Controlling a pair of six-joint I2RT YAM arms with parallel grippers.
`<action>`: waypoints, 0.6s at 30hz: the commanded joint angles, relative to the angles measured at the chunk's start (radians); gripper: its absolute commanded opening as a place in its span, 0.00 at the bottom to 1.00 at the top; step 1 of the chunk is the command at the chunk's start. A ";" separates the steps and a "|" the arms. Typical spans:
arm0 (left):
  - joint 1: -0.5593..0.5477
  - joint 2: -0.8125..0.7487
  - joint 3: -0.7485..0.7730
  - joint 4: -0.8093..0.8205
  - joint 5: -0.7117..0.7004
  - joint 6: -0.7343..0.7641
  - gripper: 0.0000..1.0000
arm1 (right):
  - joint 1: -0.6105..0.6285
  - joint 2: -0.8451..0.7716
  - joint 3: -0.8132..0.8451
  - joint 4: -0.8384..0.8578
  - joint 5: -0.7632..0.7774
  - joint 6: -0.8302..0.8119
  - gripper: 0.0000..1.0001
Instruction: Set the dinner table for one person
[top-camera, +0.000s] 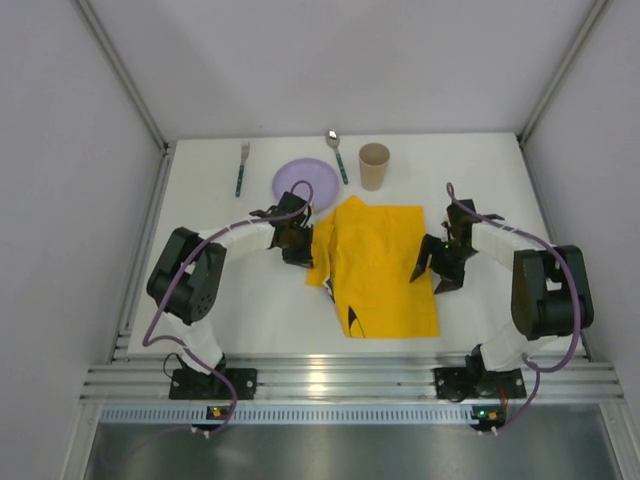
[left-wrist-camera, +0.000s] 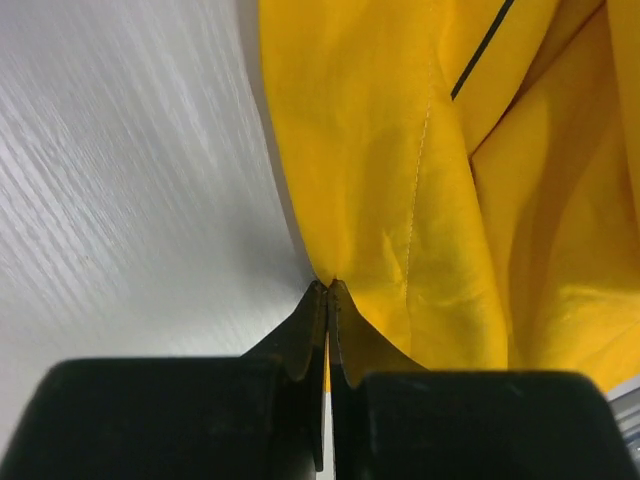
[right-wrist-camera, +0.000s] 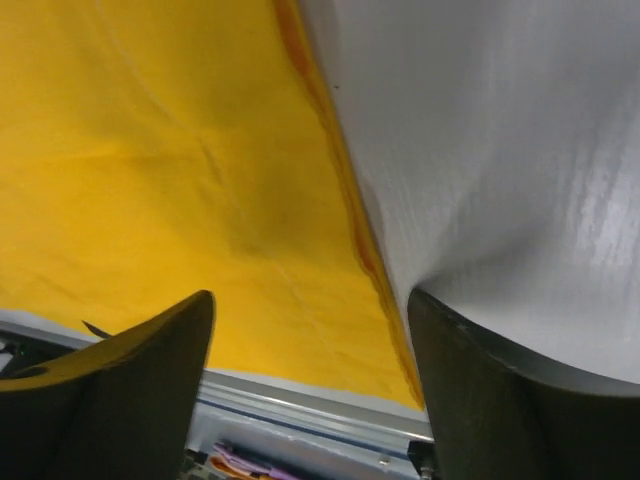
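The white dinner table (top-camera: 480, 170) holds a yellow cloth, rumpled, with its left part folded over. My left gripper (top-camera: 302, 256) is at the cloth's left edge. In the left wrist view the gripper (left-wrist-camera: 329, 285) is shut on the cloth (left-wrist-camera: 400, 150), with some of it pinched between the jaws. My right gripper (top-camera: 430, 272) is open at the cloth's right edge. In the right wrist view the gripper (right-wrist-camera: 310, 295) straddles that edge of the cloth (right-wrist-camera: 150, 150) and holds nothing. A purple plate (top-camera: 305, 182), a fork (top-camera: 242, 168), a spoon (top-camera: 337, 155) and a tan cup (top-camera: 374, 165) lie at the back.
The plate's near rim lies right behind my left wrist. Pale walls enclose the table on three sides. A silver aluminium rail (top-camera: 350, 378) runs along the near edge, with both arm bases on it.
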 joint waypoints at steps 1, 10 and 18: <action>-0.007 -0.061 -0.062 -0.017 0.044 -0.016 0.00 | 0.018 0.059 -0.035 0.207 -0.088 0.012 0.65; 0.060 -0.221 -0.161 -0.084 -0.046 -0.125 0.00 | 0.020 0.038 -0.032 0.159 -0.015 -0.029 0.00; 0.188 -0.558 -0.207 -0.383 -0.249 -0.200 0.00 | -0.190 -0.028 0.031 -0.060 0.307 -0.003 0.00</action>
